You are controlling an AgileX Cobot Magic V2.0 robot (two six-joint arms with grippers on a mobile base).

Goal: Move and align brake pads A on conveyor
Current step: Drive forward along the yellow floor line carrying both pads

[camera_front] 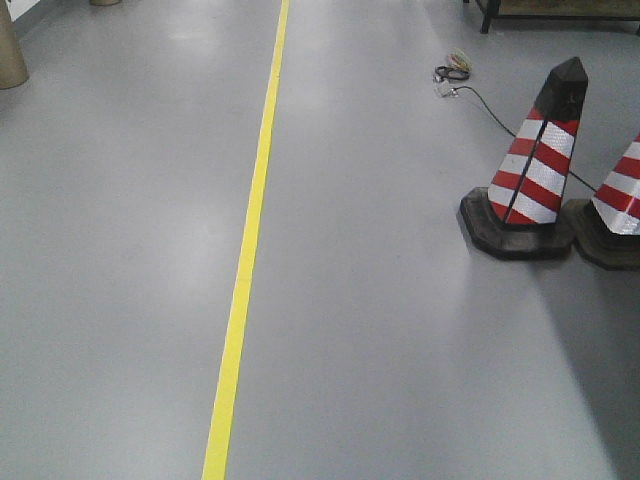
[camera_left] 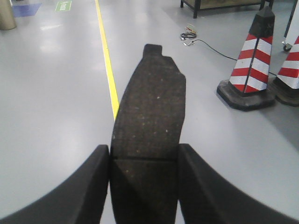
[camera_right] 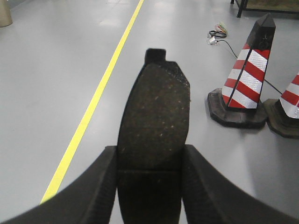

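Observation:
In the left wrist view a dark-grey brake pad (camera_left: 149, 112) with a thin groove across it sticks out forward, clamped by my left gripper (camera_left: 144, 156), which is shut on it near the groove. In the right wrist view a second brake pad (camera_right: 155, 116) points forward the same way, with my right gripper (camera_right: 149, 156) shut on its sides. Both pads hang in the air above a grey floor. The conveyor is out of view in all three views. Neither gripper shows in the front view.
A grey floor with a yellow line (camera_front: 246, 260) fills the front view. Two red-and-white striped cones (camera_front: 532, 165) (camera_front: 615, 200) stand at the right, and a black cable (camera_front: 470, 90) with a coiled end lies behind them. A dark bench frame (camera_front: 550, 10) stands at the far right.

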